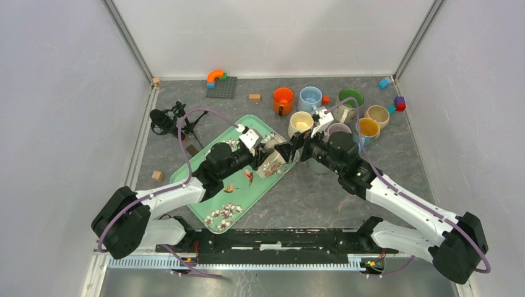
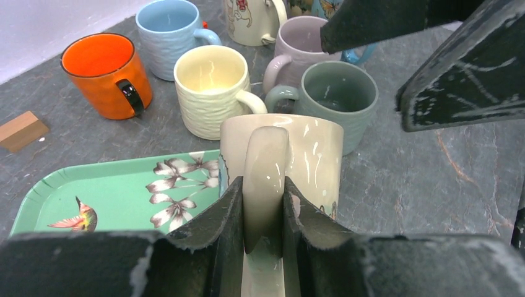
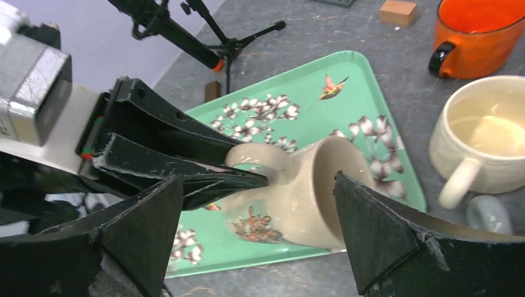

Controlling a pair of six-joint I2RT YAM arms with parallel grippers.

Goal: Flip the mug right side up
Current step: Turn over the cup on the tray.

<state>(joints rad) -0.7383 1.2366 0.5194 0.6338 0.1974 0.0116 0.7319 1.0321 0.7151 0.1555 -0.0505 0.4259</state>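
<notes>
Grey worktop (image 1: 322, 198), green tray (image 3: 347, 68) on it. Mug (image 3: 309, 192) tilted sideways over the tray's right edge, not upright yet. Left gripper (image 2: 263, 204) pinches its handle; right gripper (image 3: 259, 179) spread wide around it, apparently not touching. Left: hold until the right grips it, then let go.

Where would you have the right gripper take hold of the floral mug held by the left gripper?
The floral mug by its round body, from the side opposite the handle: the left gripper pinches that, and the right gripper stands open astride the tilted body.
</notes>
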